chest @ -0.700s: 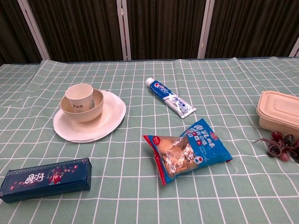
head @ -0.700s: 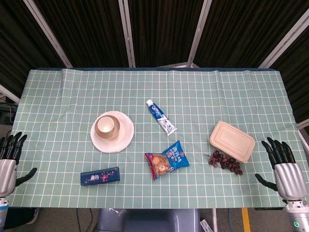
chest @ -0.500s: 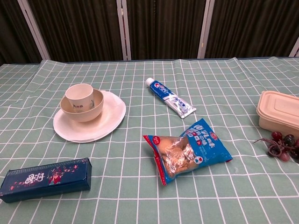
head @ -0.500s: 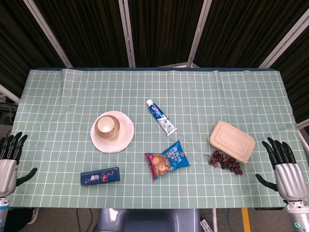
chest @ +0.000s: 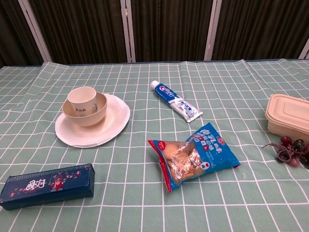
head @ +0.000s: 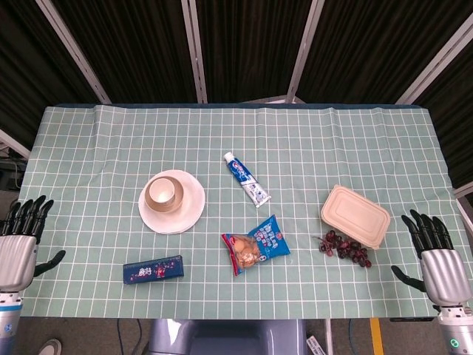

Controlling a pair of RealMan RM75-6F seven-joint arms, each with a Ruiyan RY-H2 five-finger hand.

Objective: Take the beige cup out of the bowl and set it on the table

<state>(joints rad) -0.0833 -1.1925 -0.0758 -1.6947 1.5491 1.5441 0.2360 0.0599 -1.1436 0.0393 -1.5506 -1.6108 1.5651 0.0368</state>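
Resting at the table's near corners, left hand and right hand empty, fingers spread

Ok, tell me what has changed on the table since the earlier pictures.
Only the left hand moved: it shifted a little inward toward the table and up in the head view, open and holding nothing. The right hand stayed put, open. The beige cup still sits in the bowl on the plate; nothing else moved.
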